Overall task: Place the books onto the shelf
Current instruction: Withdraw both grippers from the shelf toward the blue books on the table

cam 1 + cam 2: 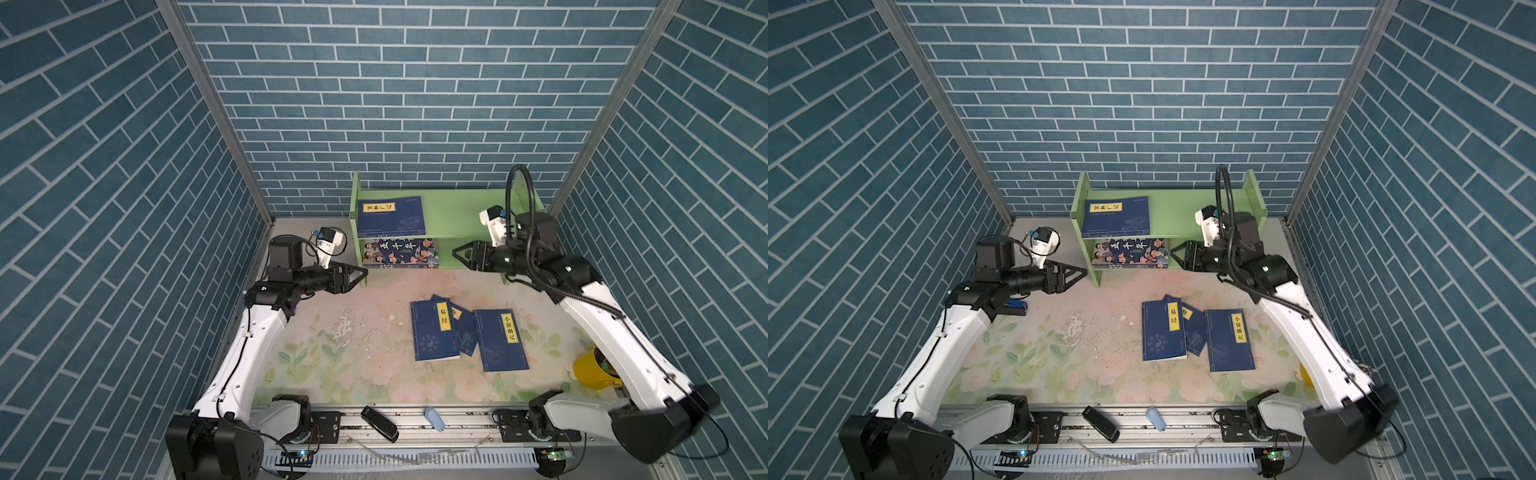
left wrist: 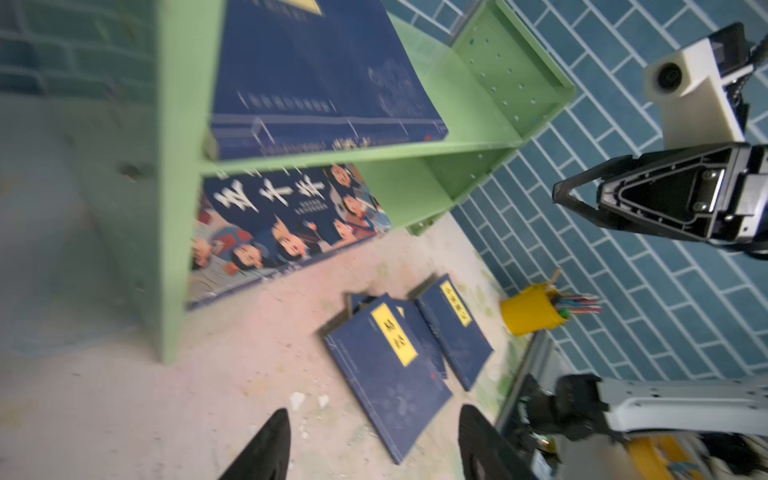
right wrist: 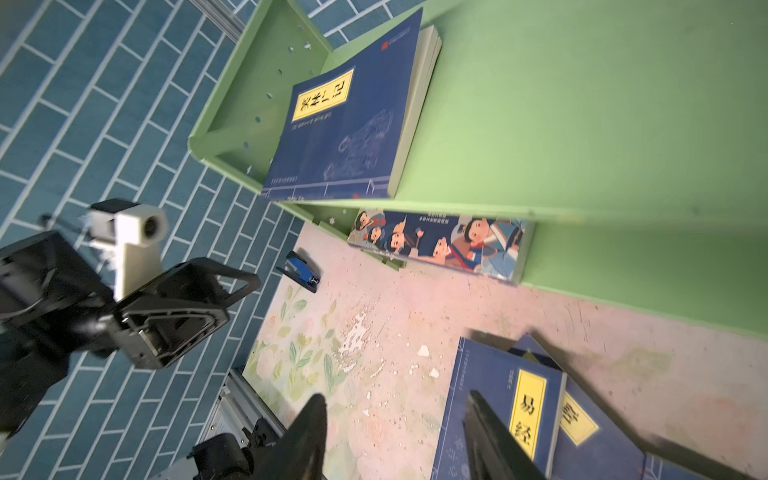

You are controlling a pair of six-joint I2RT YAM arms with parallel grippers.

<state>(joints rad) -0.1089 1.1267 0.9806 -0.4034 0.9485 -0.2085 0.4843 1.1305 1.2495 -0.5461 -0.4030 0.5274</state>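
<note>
1. Two claws hang empty with jaws parted in both top views: the left claw (image 1: 362, 272) is just left of the shelf (image 1: 469, 210), and the right claw (image 1: 457, 252) is in front of its right half.
2. One navy book (image 1: 390, 216) lies flat at the left end of the upper tier.
3. One cartoon book (image 1: 401, 252) lies flat on the lower tier, below it.
4. Three navy books (image 1: 434, 328) lie partly overlapping on the desk (image 1: 332, 345), right of frame centre, apart from both claws.
</note>
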